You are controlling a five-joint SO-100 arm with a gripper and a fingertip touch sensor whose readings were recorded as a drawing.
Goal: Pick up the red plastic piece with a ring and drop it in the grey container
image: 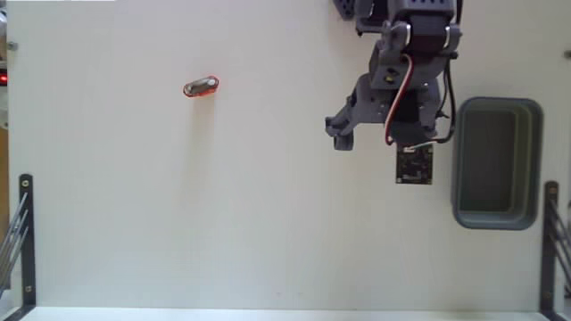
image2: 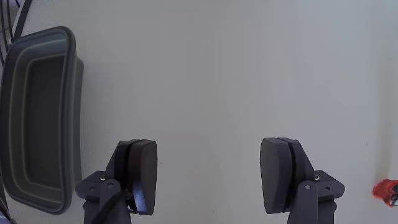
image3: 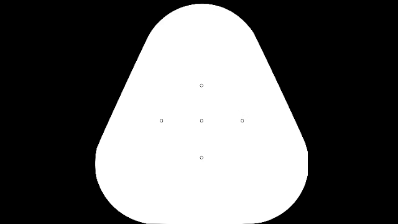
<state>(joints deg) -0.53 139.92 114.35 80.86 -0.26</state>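
In the fixed view, red piece [image: 201,86] lies far left — grey container [image: 458,192] right.

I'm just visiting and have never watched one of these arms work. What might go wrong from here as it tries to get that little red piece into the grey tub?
1. The red piece is small and lies flat on the table, so the open gripper may slip off it.
2. It lies far from the grey tub, so it could drop during the carry.

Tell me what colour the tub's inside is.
Darker grey than its rim; the tub shows best in the fixed view.
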